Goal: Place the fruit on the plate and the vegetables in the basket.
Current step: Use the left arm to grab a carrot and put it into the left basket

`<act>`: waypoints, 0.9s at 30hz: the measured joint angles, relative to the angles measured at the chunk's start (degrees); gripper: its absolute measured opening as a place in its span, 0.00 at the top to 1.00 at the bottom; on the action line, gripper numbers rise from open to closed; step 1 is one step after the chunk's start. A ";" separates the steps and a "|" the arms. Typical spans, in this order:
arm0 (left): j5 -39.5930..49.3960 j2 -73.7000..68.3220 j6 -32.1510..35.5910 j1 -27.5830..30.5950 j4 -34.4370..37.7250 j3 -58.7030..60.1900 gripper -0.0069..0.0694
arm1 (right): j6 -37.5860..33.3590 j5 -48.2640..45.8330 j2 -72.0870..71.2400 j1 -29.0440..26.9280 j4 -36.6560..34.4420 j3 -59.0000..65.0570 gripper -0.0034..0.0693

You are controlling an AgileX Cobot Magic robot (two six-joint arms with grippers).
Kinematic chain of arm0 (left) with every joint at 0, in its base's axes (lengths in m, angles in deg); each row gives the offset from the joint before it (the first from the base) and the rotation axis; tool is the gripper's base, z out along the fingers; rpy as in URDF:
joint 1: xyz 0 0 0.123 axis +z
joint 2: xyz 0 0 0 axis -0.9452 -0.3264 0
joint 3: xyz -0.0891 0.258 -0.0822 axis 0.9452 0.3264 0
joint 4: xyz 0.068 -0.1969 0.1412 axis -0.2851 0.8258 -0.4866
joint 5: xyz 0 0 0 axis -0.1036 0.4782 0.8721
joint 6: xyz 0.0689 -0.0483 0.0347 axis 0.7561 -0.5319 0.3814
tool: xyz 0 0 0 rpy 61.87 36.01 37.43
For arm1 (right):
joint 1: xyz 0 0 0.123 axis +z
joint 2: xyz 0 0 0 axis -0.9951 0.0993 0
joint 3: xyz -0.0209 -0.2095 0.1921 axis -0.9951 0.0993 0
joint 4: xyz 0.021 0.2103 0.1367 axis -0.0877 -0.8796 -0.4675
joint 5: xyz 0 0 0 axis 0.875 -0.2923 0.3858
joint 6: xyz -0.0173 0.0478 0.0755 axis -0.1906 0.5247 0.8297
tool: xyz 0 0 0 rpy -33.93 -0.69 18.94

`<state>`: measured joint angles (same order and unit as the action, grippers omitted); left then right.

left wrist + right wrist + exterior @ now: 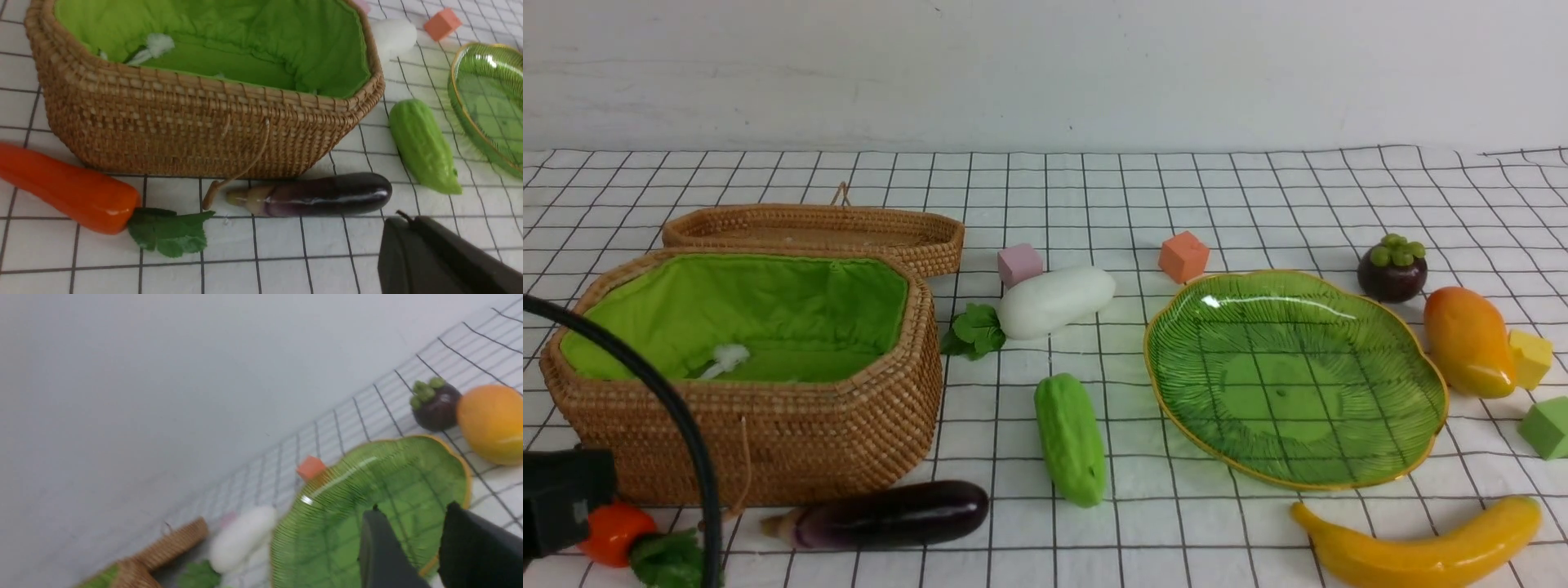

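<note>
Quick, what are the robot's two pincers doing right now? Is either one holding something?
Left pincer: closed, holding nothing.
Right pincer: open, holding nothing.

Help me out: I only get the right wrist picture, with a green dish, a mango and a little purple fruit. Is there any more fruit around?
Observer: Yes, a banana lies on the robot's side of the plate, not on it.
Operator: Any vegetables near the basket?
Observer: An eggplant lies along the near wall of the basket, a carrot lies to its left, and a green gourd sits between basket and plate.
Operator: Is anything inside the basket?
Observer: No vegetable shows in it, only the green lining and a small white tuft.
</note>
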<state>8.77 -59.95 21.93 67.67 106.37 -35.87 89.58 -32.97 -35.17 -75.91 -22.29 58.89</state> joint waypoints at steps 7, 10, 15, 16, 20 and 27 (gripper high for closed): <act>7.02 -5.80 12.22 0.00 6.12 -1.97 0.93 | 13.69 -12.93 3.99 7.15 6.20 -11.47 0.75; 10.00 -8.11 15.47 0.00 8.10 -4.70 0.93 | 7.71 -24.36 9.80 16.84 8.18 -23.42 0.83; 13.58 -12.08 20.42 -1.74 8.64 -9.47 0.93 | -9.73 -50.99 21.42 36.64 4.45 -43.40 0.89; 13.64 -12.30 21.40 -2.31 8.64 -9.71 0.93 | -10.31 -52.87 22.15 37.37 4.03 -44.01 0.89; 15.56 -13.79 28.75 -11.26 7.37 -10.37 0.93 | -17.79 -64.19 26.73 51.11 1.40 -52.30 0.89; 20.67 -17.02 31.00 -21.50 -4.87 -10.37 0.93 | -18.89 -64.34 27.05 62.31 3.26 -53.09 0.89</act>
<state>29.44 -76.97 52.93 46.17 101.50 -46.23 70.69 -97.31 -8.13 -13.60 -19.02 5.80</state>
